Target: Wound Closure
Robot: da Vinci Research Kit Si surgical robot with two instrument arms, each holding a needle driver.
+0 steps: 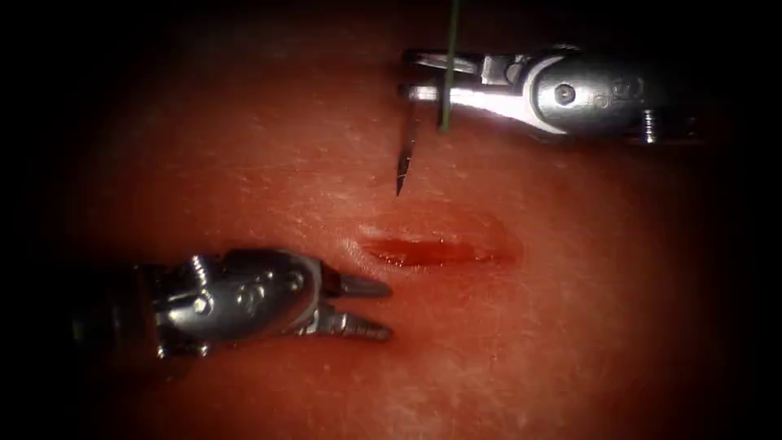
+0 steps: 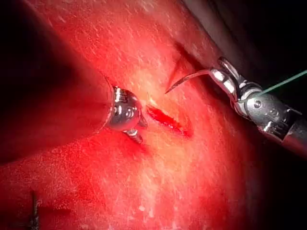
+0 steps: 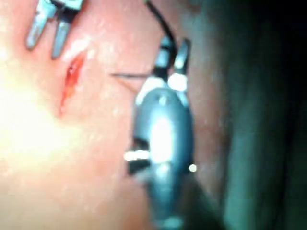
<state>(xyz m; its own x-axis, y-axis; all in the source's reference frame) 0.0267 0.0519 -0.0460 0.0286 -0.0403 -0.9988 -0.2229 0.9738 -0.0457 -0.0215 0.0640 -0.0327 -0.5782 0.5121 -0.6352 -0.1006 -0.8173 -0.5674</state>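
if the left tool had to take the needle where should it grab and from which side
Probably mid-curve, coming from below on the cut's left side. The needle hangs clear of the tissue, point down, its rear end held by the right tool. The left tool is open, empty.

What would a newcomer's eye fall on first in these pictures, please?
Probably the needle, held near its rear end by the right pincer, its tip hanging free above the cut, not in the tissue, with green thread crossing the jaws. Next, the left pincer at the cut's left end, open and holding nothing.
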